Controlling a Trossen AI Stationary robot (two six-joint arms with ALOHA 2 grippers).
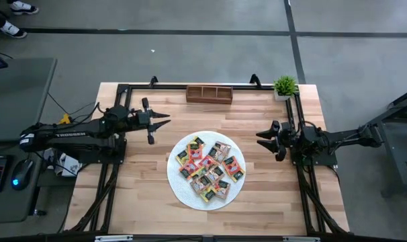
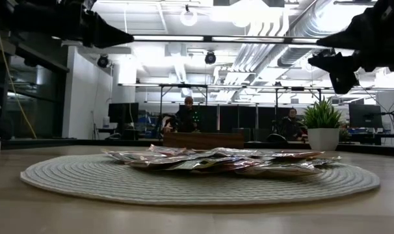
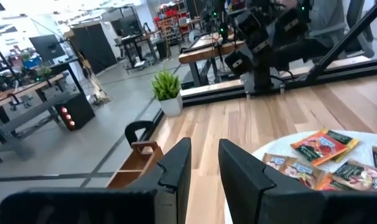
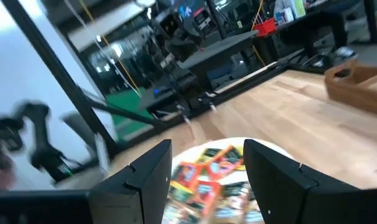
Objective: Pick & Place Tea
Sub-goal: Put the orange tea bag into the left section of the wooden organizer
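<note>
The tea is a pile of small flat packets (image 1: 210, 168) in red, orange, yellow and green. They lie overlapping on a round white woven mat (image 1: 183, 188) at the middle of the table, toward its near edge. My left gripper (image 1: 164, 120) hovers level above the table, left of the mat. Its fingers (image 3: 204, 149) stand a narrow gap apart with nothing between them. My right gripper (image 1: 260, 138) hovers level to the right of the mat. It is half open (image 4: 208, 149), faces the packets (image 4: 213, 168), and holds nothing.
A brown wooden tray with three compartments (image 1: 209, 94) stands at the far edge. A small potted plant (image 1: 285, 86) stands at the far right corner. Black frame rails run along the table's left, right and far sides. Bare wood lies around the mat.
</note>
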